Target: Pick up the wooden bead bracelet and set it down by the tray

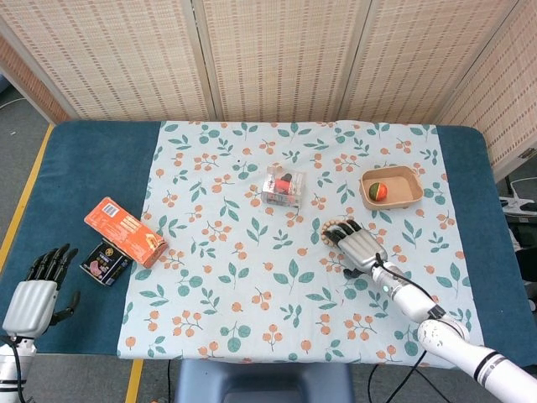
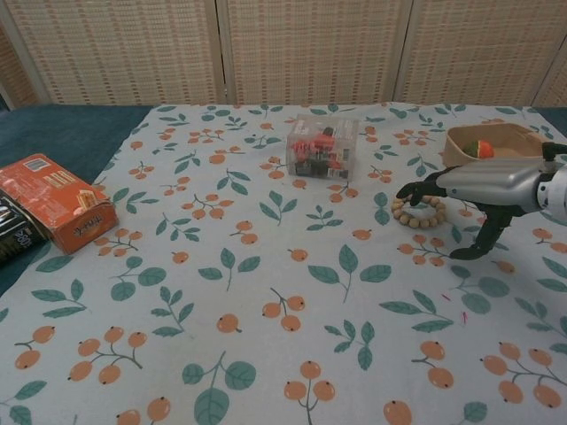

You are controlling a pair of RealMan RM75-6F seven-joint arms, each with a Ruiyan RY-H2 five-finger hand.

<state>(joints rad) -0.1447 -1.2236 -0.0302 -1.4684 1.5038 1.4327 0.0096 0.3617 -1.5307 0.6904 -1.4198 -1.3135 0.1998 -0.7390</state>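
Bracelet (image 2: 419, 212) is lying flat on the tabletop (image 2: 266, 292), just under the right hand's (image 2: 474, 190) spread, empty fingers (image 2: 415, 189), with the tray (image 2: 496, 142) sitting near behind.

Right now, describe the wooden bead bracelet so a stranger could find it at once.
Start at the shallow tan tray holding a red-and-green fruit, at the far right of the floral tablecloth. Move toward the front edge and a little left: the wooden bead bracelet lies flat there, under the fingers of the right hand. It is the only ring of pale round beads; its nearest neighbour is the tan tray.
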